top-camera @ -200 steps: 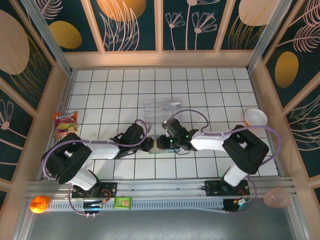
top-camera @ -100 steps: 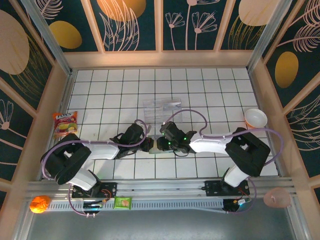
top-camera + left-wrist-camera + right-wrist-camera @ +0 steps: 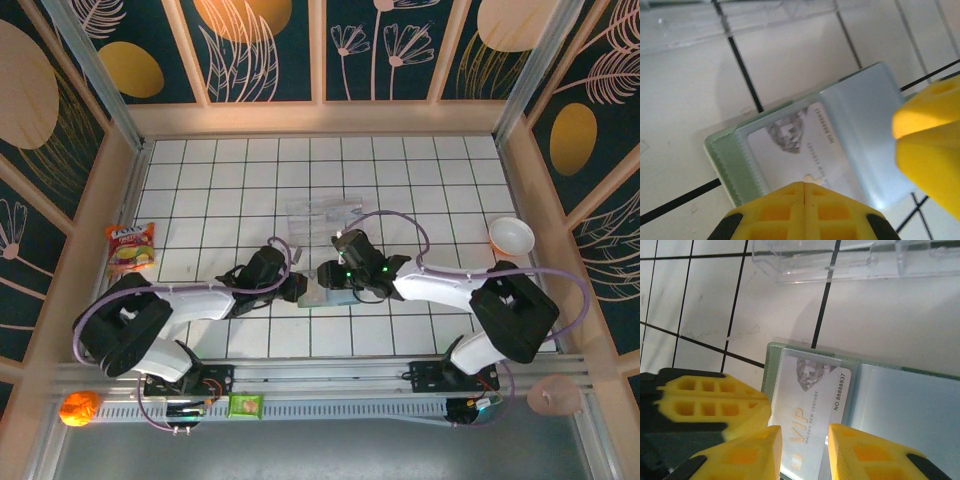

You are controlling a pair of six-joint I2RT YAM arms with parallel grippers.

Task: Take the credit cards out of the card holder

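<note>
Card holder [image 3: 900, 405] open — credit card [image 3: 812, 405] inside pocket.

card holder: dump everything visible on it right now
The card holder lies opened flat on the white tiled table, between the two arms. It has two hinged panels, matte grey-green with a ribbed outer border and glossy clear pockets. One pocket holds a white card printed with a gem, "VIP" and a number. The other panel looks pale and glossy, with no print visible. The shut left end effector sits at the card-side edge, apparently pressing it. The right end effector has open fingers straddling the card's end.
</note>
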